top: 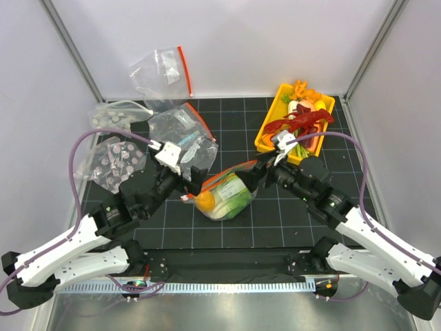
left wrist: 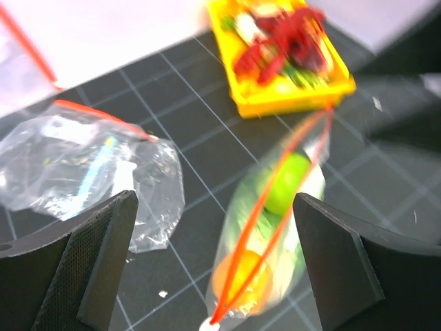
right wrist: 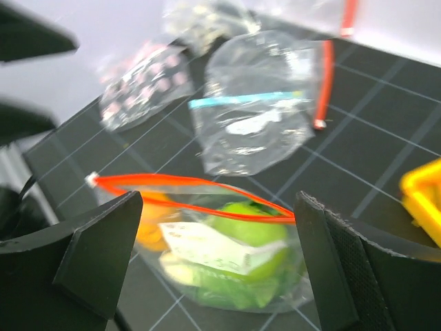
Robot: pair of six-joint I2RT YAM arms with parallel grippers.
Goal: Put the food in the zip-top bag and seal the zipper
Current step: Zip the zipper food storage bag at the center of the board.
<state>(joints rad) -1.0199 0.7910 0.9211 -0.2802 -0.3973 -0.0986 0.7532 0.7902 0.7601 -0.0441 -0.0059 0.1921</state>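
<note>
The zip-top bag [top: 224,194] lies on the black mat between my two grippers. It holds the food: a round green fruit [right wrist: 249,222], a leafy lettuce [right wrist: 234,291] and a yellow-orange piece [left wrist: 242,272]. A white label [right wrist: 207,245] shows on its side. The zipper [right wrist: 193,185] has two red-orange strips that meet at the ends and stand apart in the middle. My left gripper [left wrist: 215,207] is open, its fingers well above the mat. My right gripper [right wrist: 219,207] is open as well and is also well above the mat. Neither gripper holds anything.
A yellow tray [top: 267,118] at the back right holds a red lobster [top: 300,124] and several other toy foods. Other clear bags [top: 182,134] [top: 162,69] and a dotted pouch [top: 117,162] lie at the back left. White walls close in the mat.
</note>
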